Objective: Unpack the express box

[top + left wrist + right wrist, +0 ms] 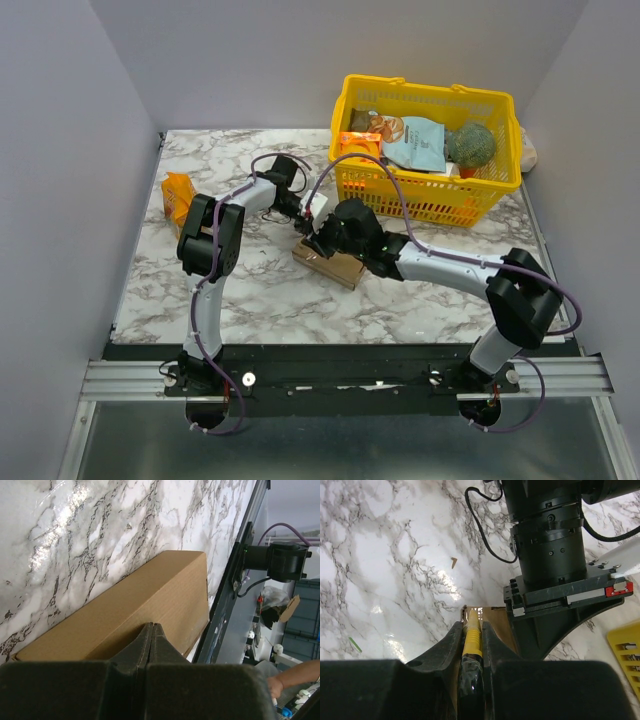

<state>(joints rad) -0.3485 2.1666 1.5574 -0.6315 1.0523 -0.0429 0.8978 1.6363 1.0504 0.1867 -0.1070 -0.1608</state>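
Arms (pixel 440 265) inward (wrists over express box (pixel 338 270))

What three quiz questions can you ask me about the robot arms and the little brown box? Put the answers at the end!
1. True or false: the express box sits inside the yellow basket.
2. Pick one: what is the right gripper holding? A) a yellow-and-black tool B) the yellow basket C) nothing at all
3. Fill the gap: the left gripper, over the box, is ____ (open or shut).

Key: 1 false, the box lies on the table in front of the basket. 2 A. 3 shut.
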